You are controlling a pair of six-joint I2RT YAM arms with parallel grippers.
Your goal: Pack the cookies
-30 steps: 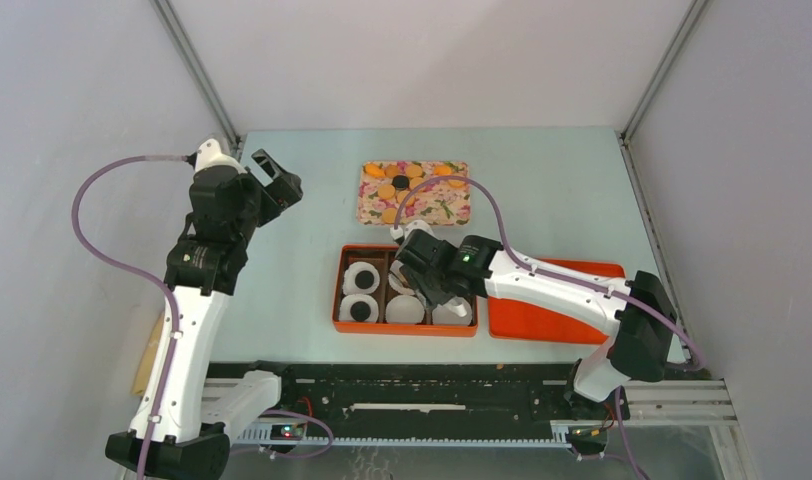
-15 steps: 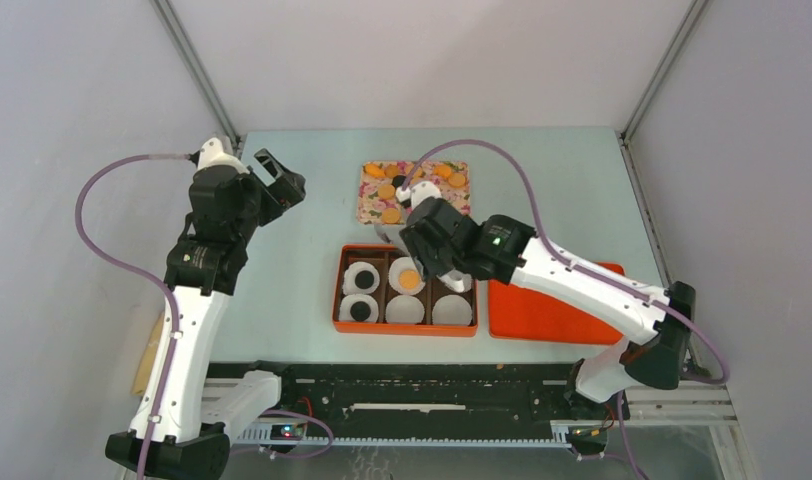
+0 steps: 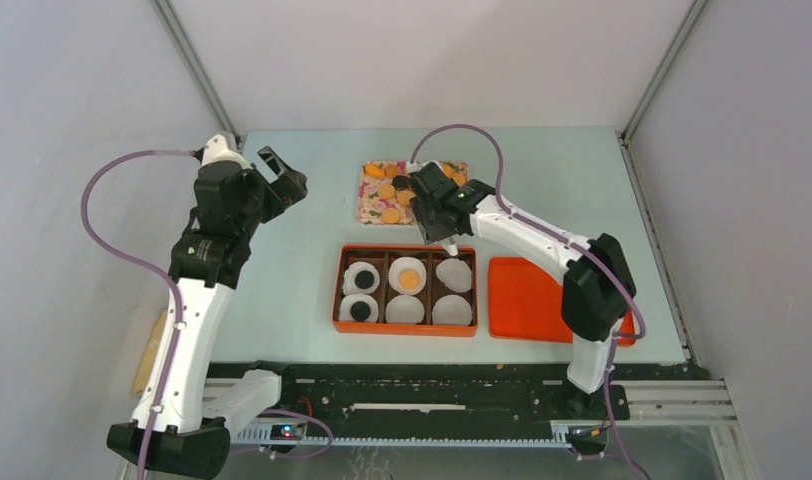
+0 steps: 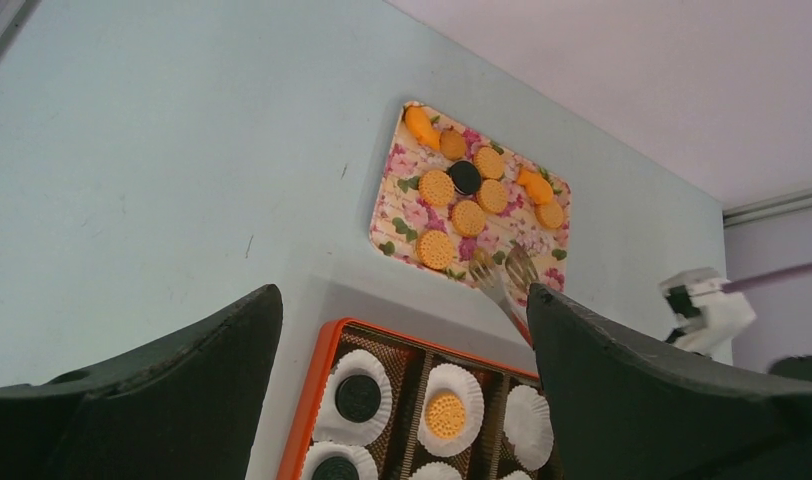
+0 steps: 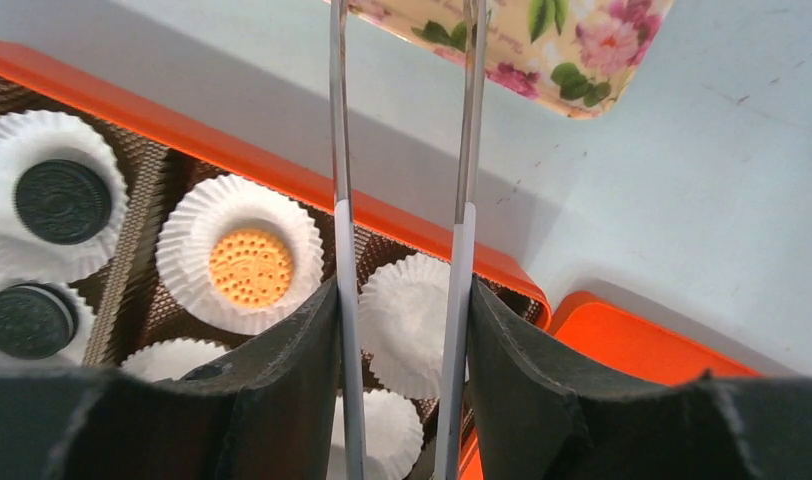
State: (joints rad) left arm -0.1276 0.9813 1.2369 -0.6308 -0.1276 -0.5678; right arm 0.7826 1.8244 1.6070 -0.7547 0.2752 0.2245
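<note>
Several orange cookies and one black cookie lie on a floral tray. An orange box holds white paper cups. Two left cups hold black cookies. The middle back cup holds an orange cookie, also in the right wrist view. My right gripper is shut on metal tongs. The tong tips hang empty over the tray's near edge. My left gripper is open and empty, high at the left.
An orange lid lies right of the box. Two cups on the box's right side are empty. Grey walls enclose the table on both sides.
My right gripper has moved from the box toward the floral tray. An orange cookie now lies in the middle back cup. The left arm has barely moved.
</note>
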